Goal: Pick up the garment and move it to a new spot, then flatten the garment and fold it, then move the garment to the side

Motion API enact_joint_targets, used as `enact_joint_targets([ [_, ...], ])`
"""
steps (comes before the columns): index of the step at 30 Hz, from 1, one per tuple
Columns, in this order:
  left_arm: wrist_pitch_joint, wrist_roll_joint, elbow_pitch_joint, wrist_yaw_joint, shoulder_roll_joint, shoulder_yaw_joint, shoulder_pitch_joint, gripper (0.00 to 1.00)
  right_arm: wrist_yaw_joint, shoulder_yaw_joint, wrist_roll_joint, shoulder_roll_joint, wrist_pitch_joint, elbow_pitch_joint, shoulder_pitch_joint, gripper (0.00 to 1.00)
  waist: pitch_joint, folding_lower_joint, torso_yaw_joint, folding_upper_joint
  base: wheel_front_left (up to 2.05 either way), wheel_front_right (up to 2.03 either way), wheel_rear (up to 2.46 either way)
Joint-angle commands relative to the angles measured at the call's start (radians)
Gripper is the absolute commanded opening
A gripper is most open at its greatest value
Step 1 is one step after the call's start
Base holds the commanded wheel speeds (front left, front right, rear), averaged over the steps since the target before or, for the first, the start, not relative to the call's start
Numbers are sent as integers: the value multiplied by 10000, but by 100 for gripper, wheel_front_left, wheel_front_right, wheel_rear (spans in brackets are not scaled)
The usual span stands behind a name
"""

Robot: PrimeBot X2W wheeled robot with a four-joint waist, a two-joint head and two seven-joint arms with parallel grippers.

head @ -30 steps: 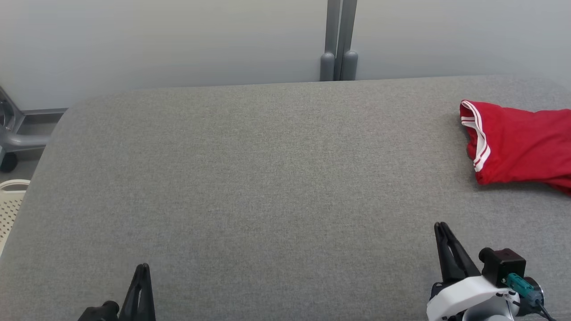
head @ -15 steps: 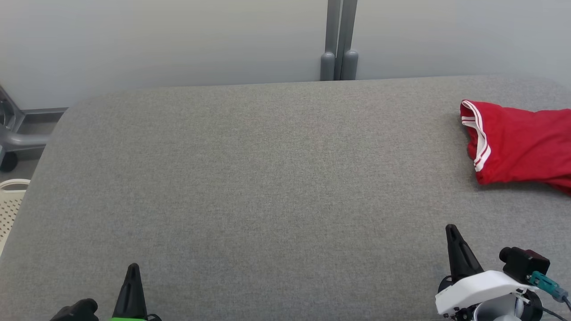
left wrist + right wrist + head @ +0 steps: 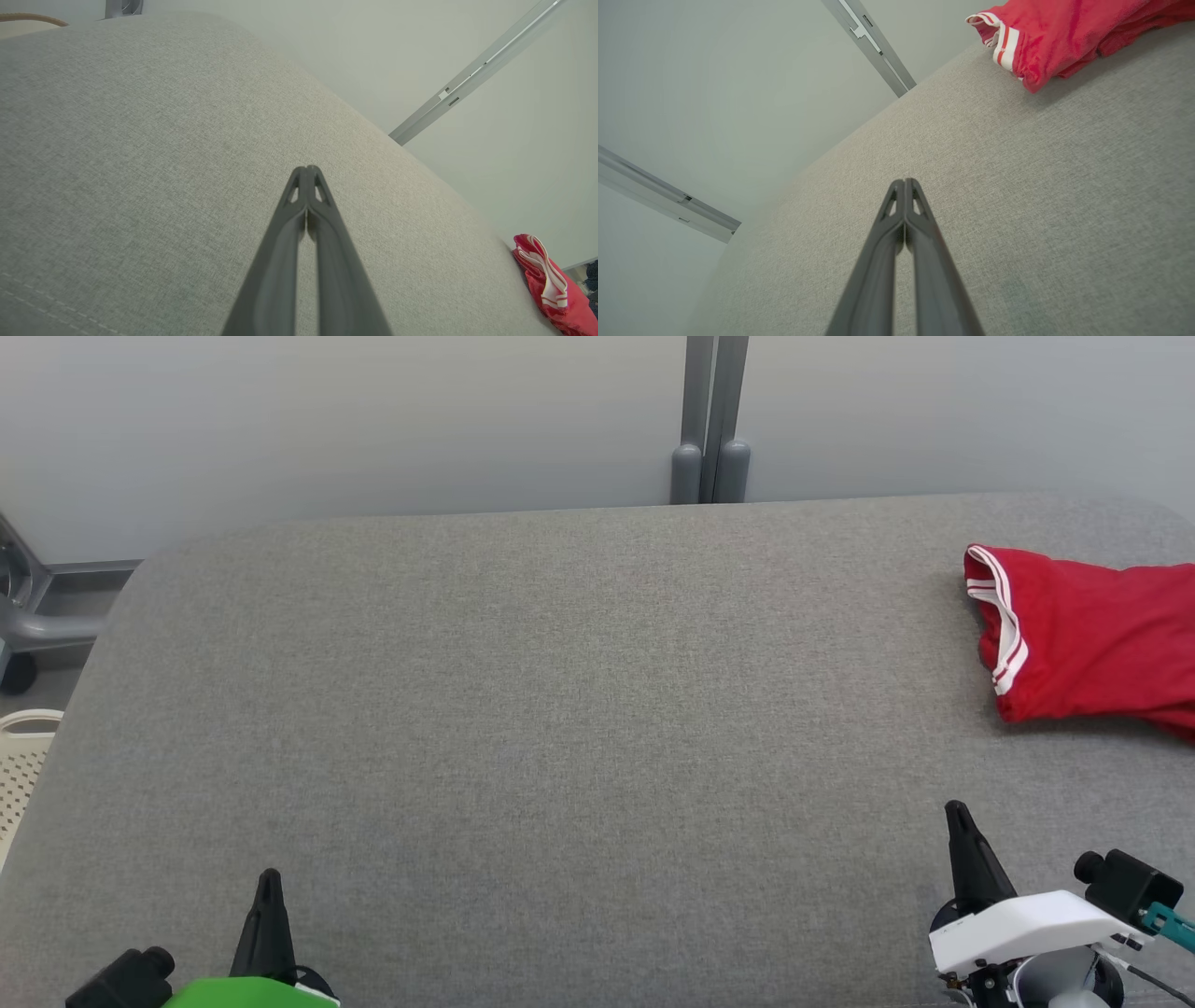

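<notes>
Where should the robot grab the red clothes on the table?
Probably the white-striped edge of the red garment, approached by the right gripper from the middle of the table. That edge is the bunched garment's end facing that way, and that gripper, which is shut, sits nearest.

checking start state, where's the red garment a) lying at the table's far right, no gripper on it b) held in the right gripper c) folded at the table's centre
a: the red garment lies on the table at far right, with the shut right gripper apart from it.
</notes>
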Motion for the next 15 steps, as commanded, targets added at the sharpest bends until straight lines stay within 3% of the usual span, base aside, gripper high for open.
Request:
enact_joint_targets([
  [1,68,-330,-148,-75,52,80,-290,0,0,-56,323,-42,67,-182,-259,0,1,0,1,-1,0,0,0],
  [15,585,-2144,-152,-161,64,244,-598,0,-1,-197,2221,-53,526,-292,-334,0,14,0,8,-1,0,0,0],
])
